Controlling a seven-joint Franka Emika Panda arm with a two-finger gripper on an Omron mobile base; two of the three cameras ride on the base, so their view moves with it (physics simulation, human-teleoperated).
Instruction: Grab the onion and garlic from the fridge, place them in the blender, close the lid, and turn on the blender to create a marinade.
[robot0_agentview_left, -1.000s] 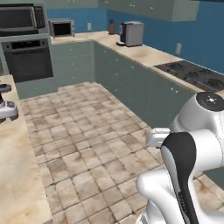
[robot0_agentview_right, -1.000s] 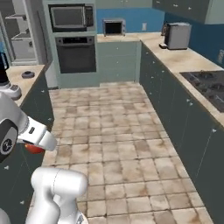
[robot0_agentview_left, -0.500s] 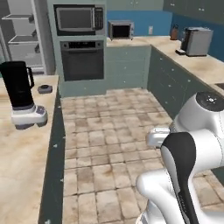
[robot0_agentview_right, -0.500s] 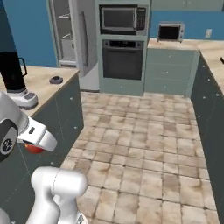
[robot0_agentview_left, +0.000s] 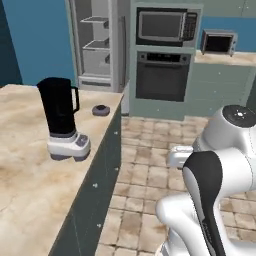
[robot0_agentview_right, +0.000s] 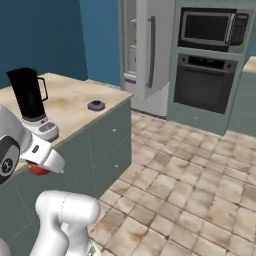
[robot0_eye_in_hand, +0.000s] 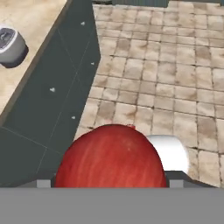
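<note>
As base turned, blender (robot0_agentview_left: 62, 120) nearer; claw (robot0_agentview_right: 39, 169) holds onion (robot0_eye_in_hand: 111, 155).

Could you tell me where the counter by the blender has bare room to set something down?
The counter is bare in front of the blender and behind it toward the blue wall. The lid takes the corner nearest the fridge.

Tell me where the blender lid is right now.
The lid lies on the counter, just right of the blender in the left base view, toward the fridge.

Onion (robot0_eye_in_hand: 111, 155) bottom cut off; fingertips hidden.
</note>
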